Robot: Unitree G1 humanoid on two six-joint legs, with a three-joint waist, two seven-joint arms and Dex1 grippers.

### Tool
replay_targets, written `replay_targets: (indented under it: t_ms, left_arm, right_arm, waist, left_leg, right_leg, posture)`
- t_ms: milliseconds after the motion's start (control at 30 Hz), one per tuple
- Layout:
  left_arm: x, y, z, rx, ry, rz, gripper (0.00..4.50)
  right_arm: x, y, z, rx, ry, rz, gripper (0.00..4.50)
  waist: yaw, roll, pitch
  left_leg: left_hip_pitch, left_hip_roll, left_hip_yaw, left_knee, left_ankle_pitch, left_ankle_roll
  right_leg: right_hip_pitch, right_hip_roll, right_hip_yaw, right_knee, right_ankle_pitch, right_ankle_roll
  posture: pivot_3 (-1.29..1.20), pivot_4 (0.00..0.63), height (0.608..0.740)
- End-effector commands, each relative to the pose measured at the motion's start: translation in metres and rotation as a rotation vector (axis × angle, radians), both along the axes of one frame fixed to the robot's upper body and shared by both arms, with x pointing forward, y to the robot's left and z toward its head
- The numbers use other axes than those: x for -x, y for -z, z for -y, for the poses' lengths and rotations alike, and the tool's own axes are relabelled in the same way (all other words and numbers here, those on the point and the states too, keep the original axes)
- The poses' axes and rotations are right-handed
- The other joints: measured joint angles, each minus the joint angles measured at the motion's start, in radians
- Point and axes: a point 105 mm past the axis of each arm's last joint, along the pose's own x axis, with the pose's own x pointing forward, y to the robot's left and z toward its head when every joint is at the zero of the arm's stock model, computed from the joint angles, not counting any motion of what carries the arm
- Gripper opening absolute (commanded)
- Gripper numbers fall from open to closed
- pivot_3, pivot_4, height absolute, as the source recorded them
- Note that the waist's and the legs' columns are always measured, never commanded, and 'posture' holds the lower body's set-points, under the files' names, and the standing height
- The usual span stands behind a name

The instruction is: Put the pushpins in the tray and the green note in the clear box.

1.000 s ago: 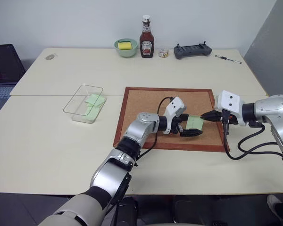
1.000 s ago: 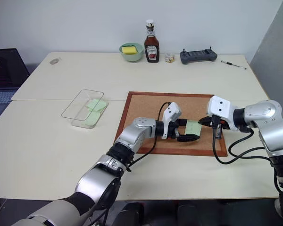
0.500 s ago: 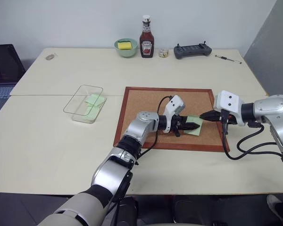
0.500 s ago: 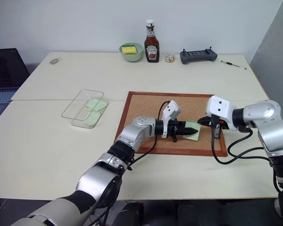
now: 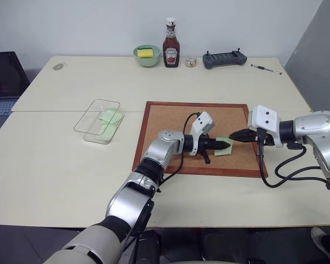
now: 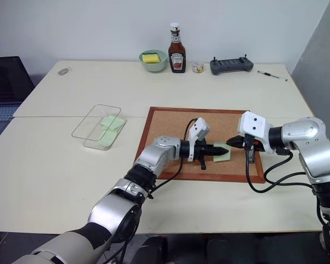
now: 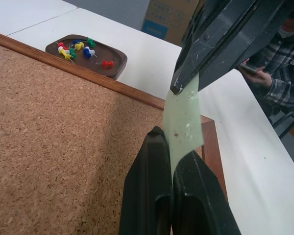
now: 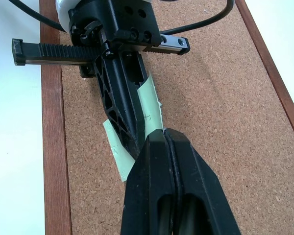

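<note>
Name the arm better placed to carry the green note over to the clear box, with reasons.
Left, probably. The left gripper is shut on the green note, and the clear box lies on the robot's left. The right gripper also pinches the note, but sits farther from the box and should let go.

The pale tabletop (image 5: 55, 165) carries a wood-framed corkboard (image 5: 170, 124) near its centre. At nine o'clock of it lies the clear box (image 5: 98, 121). Toward twelve o'clock stand a green bowl (image 5: 147, 55), a ketchup bottle (image 5: 170, 36), a small jar (image 5: 191, 62), a black controller (image 5: 224, 58) and, at one o'clock, a pen (image 5: 265, 69).
</note>
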Motion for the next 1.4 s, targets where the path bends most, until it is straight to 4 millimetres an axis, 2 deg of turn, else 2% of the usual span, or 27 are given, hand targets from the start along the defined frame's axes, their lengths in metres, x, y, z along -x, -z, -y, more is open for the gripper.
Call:
replay_targets:
  t_ms: [33,333,433,600,733,900,1067,1233,1400]
  left_arm:
    - [-0.004,-0.009,-0.004,0.030,-0.027,0.028,0.00]
    - [-0.011,-0.010,-0.025,0.023,-0.103,0.050,0.00]
    - [-0.015,-0.020,-0.041,0.027,-0.157,0.109,0.00]
    - [-0.024,-0.058,-0.089,0.019,-0.353,0.282,0.00]
    - [-0.027,-0.081,-0.145,-0.030,-0.598,0.368,0.00]
    - [-0.022,-0.095,-0.210,-0.135,-0.873,0.450,0.00]
    - [-0.021,-0.095,-0.280,-0.337,-1.123,0.536,0.00]
    - [-0.028,-0.102,-0.317,-0.402,-1.270,0.577,0.00]
    - [-0.036,-0.102,-0.332,-0.415,-1.336,0.587,0.00]
  right_arm:
    - [0.000,-0.021,0.000,-0.035,-0.001,0.059,0.37]
    - [0.007,-0.032,-0.003,-0.069,-0.036,0.027,2.01]
    - [0.010,-0.036,-0.011,-0.082,-0.071,0.026,2.56]
    - [0.019,-0.040,-0.038,-0.153,-0.171,0.007,3.55]
    - [0.025,-0.041,-0.061,-0.183,-0.259,0.006,4.49]
    - [0.026,-0.044,-0.079,-0.198,-0.333,0.020,4.49]
    - [0.018,-0.045,-0.095,-0.213,-0.376,0.035,4.49]
    - [0.009,-0.048,-0.106,-0.228,-0.390,0.068,4.49]
    - [-0.004,-0.051,-0.114,-0.241,-0.355,0.111,4.49]
  waist:
    - [0.000,0.000,0.000]
    - [-0.001,0.000,0.000]
    - [-0.001,0.000,0.000]
    - [-0.011,0.000,0.001]
    - [-0.013,0.000,0.001]
    - [-0.017,0.000,0.001]
    - [-0.013,0.000,0.001]
    - [-0.011,0.000,0.001]
    - [-0.006,0.000,0.001]
  left_leg:
    - [0.000,0.000,0.000,0.000,0.000,0.000]
    - [0.000,0.000,0.000,0.000,0.000,0.000]
    - [0.000,0.000,0.000,0.000,0.000,0.000]
    - [-0.002,0.001,0.000,0.000,0.000,0.000]
    - [-0.003,0.002,-0.001,0.000,0.000,0.000]
    - [-0.002,0.001,-0.002,0.000,0.000,0.000]
    - [-0.003,0.001,-0.003,0.000,0.000,0.000]
    - [-0.003,0.001,-0.003,0.000,0.000,0.000]
    - [-0.005,0.001,-0.003,0.000,0.000,0.000]
  right_leg:
    - [0.000,0.000,0.000,0.000,0.000,0.000]
    - [0.000,0.000,0.000,0.000,0.000,0.000]
    - [-0.001,0.000,0.000,0.000,0.000,0.000]
    - [-0.003,0.000,0.001,0.001,0.000,0.000]
    - [-0.004,0.001,0.000,0.002,0.000,0.000]
    - [-0.004,0.000,-0.001,0.002,0.000,0.000]
    - [-0.004,0.000,-0.001,0.001,0.000,0.000]
    - [-0.005,0.000,-0.001,0.002,0.000,0.000]
    - [-0.007,0.000,-0.001,0.002,0.000,0.000]
  posture:
    - [0.00,0.150,0.740]
    - [0.00,0.150,0.740]
    - [0.00,0.150,0.740]
    - [0.00,0.150,0.740]
    - [0.00,0.150,0.740]
    - [0.00,0.150,0.740]
    - [0.00,0.150,0.740]
    - [0.00,0.150,0.740]
    - [0.00,0.150,0.740]
